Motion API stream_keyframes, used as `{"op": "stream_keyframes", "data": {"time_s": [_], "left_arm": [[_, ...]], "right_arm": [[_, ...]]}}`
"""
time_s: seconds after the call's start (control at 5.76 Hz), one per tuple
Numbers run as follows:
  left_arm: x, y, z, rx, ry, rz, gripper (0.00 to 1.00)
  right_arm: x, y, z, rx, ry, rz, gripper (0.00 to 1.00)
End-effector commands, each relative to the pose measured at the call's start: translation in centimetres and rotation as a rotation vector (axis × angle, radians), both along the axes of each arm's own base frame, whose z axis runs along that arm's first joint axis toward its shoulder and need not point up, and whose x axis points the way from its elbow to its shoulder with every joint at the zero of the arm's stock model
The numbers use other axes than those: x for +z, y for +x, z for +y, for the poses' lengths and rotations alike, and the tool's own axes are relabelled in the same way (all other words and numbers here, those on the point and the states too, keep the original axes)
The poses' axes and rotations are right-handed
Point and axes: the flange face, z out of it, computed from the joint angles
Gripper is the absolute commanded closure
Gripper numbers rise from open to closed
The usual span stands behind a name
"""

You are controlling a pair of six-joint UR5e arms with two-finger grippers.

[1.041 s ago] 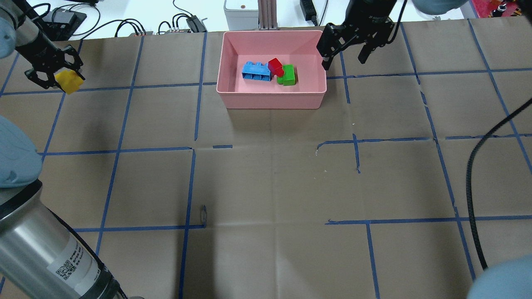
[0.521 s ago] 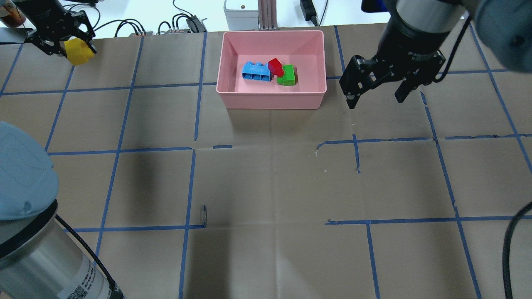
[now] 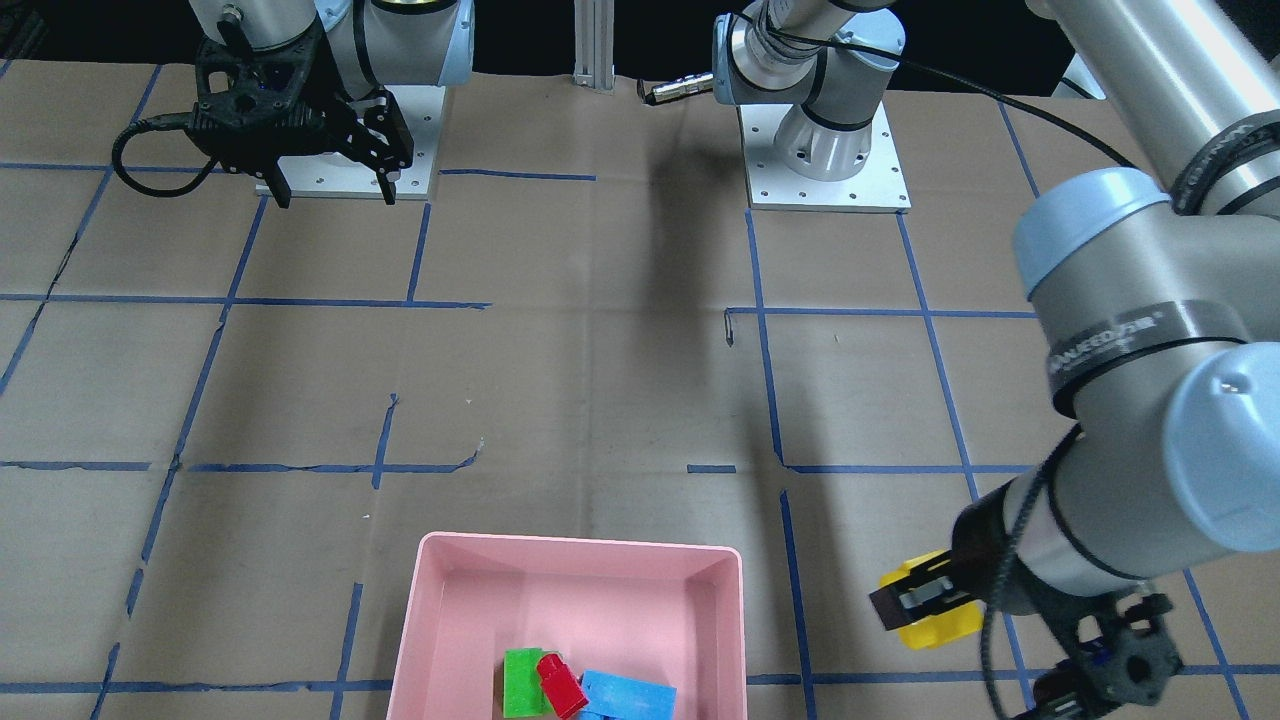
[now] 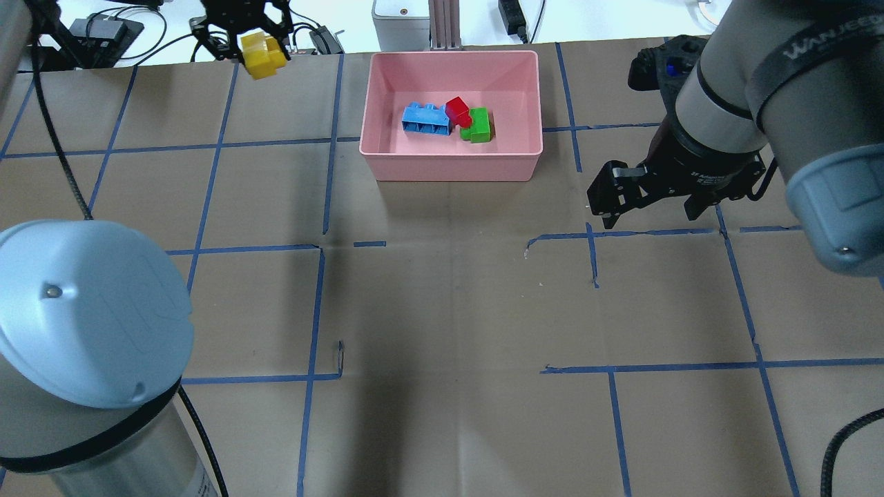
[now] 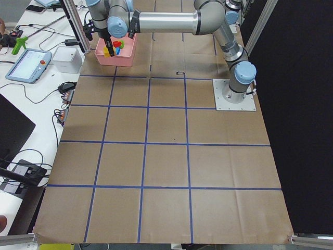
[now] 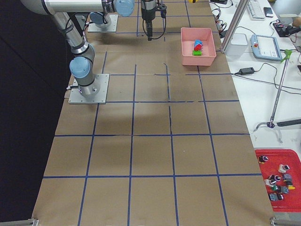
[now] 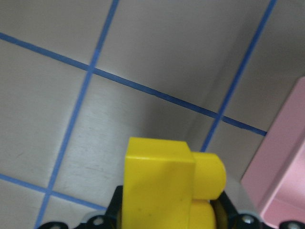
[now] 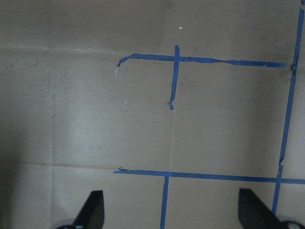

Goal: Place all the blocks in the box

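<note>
Yellow block (image 7: 159, 181) and pink box (image 4: 450, 168) smooth glossy plastic; table (image 4: 442, 310) covered in matt, creased brown paper.

In the left wrist view the yellow block (image 7: 159, 183) runs off the bottom edge and hides most of the left gripper (image 7: 164, 217) (only dark scraps flank it). The box (image 7: 281, 162) is a pink sliver at the right edge. The front-facing view's bottom edge cuts the box's nearest wall and the blue block (image 3: 628, 697). Seen from the left side, the blocks (image 5: 118, 47) inside blur together.
</note>
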Motion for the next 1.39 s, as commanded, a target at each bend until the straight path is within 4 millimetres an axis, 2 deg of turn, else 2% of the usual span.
{"op": "stream_keyframes", "data": {"time_s": [0.0, 0.17, 0.35, 0.52, 0.69, 0.87, 1.04, 1.21], "left_arm": [[-4.5, -12.6, -2.6, 0.042, -0.039, 0.052, 0.9], [-9.8, -16.1, -3.9, 0.049, -0.061, 0.061, 0.9], [-14.6, -17.5, -4.9, 0.065, -0.071, 0.064, 0.9], [-16.0, -18.0, -4.9, 0.069, -0.063, 0.053, 0.8], [-16.3, -18.0, -4.9, 0.069, -0.059, 0.051, 0.23], [-15.3, -17.9, -4.8, 0.069, -0.067, 0.056, 0.01], [-12.9, -17.9, -4.4, 0.064, -0.082, 0.066, 0.0], [-7.6, -17.0, -2.9, 0.033, -0.097, 0.065, 0.0]], "right_arm": [[-0.2, -0.1, 0.0, -0.003, 0.002, 0.003, 0.0], [-0.3, -0.1, 0.0, -0.003, 0.004, 0.001, 0.0], [-0.3, 0.0, 0.0, -0.007, 0.004, -0.002, 0.0], [-0.4, 0.0, 0.0, -0.009, 0.006, -0.001, 0.0], [-0.5, 0.0, 0.0, -0.012, 0.007, -0.002, 0.0], [-0.7, 0.0, 0.1, -0.012, 0.012, -0.002, 0.0], [-0.7, 0.0, 0.1, -0.015, 0.012, -0.005, 0.0], [-0.9, 0.0, 0.1, -0.015, 0.015, -0.005, 0.0]]}}
